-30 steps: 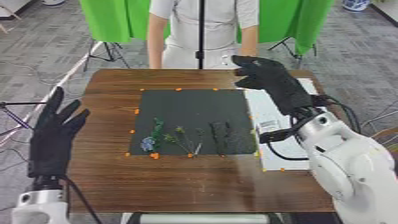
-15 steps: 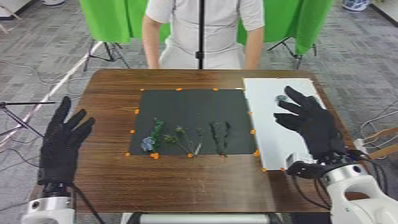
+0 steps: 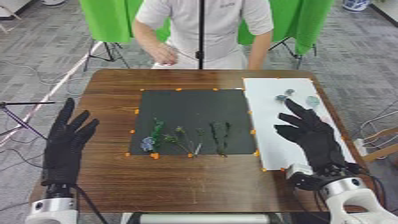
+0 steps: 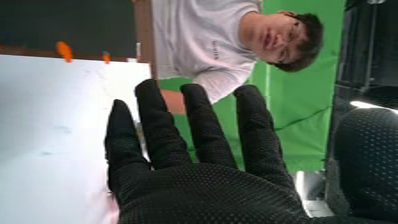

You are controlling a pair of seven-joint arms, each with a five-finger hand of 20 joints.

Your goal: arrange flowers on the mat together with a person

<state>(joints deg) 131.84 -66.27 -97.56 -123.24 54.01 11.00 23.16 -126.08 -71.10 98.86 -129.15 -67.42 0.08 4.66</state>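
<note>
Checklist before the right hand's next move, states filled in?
1. Right hand open, fingers straight: ok.
2. Right hand over the dark mat: not ok, it's over the white sheet.
3. Left hand off the mat: ok, at the table's left side.
4. Blue flower on the mat: ok, near the lower left corner.
5. Small grey-green pieces on the mat: not ok, on the sheet.
6. Right fingertips touching those pieces: not ok, they're well above the sheet.
</note>
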